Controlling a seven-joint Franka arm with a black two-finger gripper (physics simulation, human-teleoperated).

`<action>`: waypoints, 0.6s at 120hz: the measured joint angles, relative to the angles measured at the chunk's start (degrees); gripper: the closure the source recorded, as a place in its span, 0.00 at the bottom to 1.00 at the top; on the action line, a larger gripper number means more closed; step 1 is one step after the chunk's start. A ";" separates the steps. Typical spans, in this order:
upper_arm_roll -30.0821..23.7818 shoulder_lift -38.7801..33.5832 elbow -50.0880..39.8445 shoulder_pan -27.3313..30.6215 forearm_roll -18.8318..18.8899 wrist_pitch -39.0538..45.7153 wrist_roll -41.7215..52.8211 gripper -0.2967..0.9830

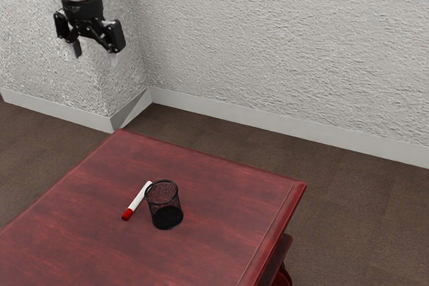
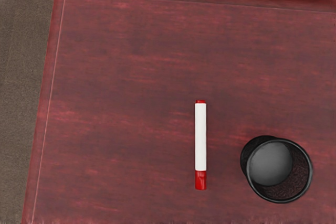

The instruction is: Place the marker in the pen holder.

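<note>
Red-capped, the marker (image 1: 139, 197) lies outside the pen holder (image 1: 166, 218), exterior view's lower left; my end effector (image 1: 94, 52), upper left, stands wide, grasp and insertion undone.

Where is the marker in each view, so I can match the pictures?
Exterior view: the marker lies on the table, left of the picture's middle, just to the exterior view's left of the pen holder.
Wrist view: the marker is near the picture's middle, with bare table between it and the pen holder.
Shared landmark: the black pen holder.
</note>
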 joint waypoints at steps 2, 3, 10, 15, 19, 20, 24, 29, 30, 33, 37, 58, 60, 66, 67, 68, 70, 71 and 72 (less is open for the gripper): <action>-0.05 -0.02 -0.11 -0.18 0.02 -0.01 -0.20 0.23; -0.07 -0.03 -0.13 -0.25 0.03 -0.01 -0.29 0.23; 0.03 0.21 0.03 -0.54 0.08 -0.04 -0.93 0.23; 0.15 0.42 0.14 -0.44 0.24 -0.05 -1.35 0.23; 0.20 0.49 0.19 -0.23 0.35 -0.06 -1.66 0.23; 0.21 0.50 0.20 -0.18 0.37 -0.06 -1.74 0.23; 0.23 0.49 0.22 0.02 0.45 -0.06 -2.04 0.23; 0.27 0.05 0.17 0.18 0.62 -0.02 -2.38 0.23; 0.28 -0.11 0.07 0.25 0.71 -0.01 -2.45 0.23; 0.31 -0.48 -0.33 0.71 0.93 0.03 -2.64 0.23; 0.33 -0.75 -1.83 2.07 1.09 0.12 -2.85 0.23; 0.31 -0.71 -9.66 5.80 1.42 1.41 -3.68 0.23; 0.34 -0.67 -10.27 5.98 1.43 1.53 -3.74 0.23; 0.41 -0.62 -12.54 6.73 1.43 1.86 -3.92 0.23; 0.42 -0.62 -13.07 6.88 1.43 1.94 -3.95 0.23; 0.43 -0.64 -13.65 7.06 1.43 2.05 -3.98 0.23; 0.43 -0.69 -15.07 7.43 1.40 2.38 -4.03 0.23; 0.43 -0.69 -15.67 7.61 1.39 2.55 -4.06 0.23; 0.44 -0.69 -16.31 7.77 1.38 2.77 -4.08 0.23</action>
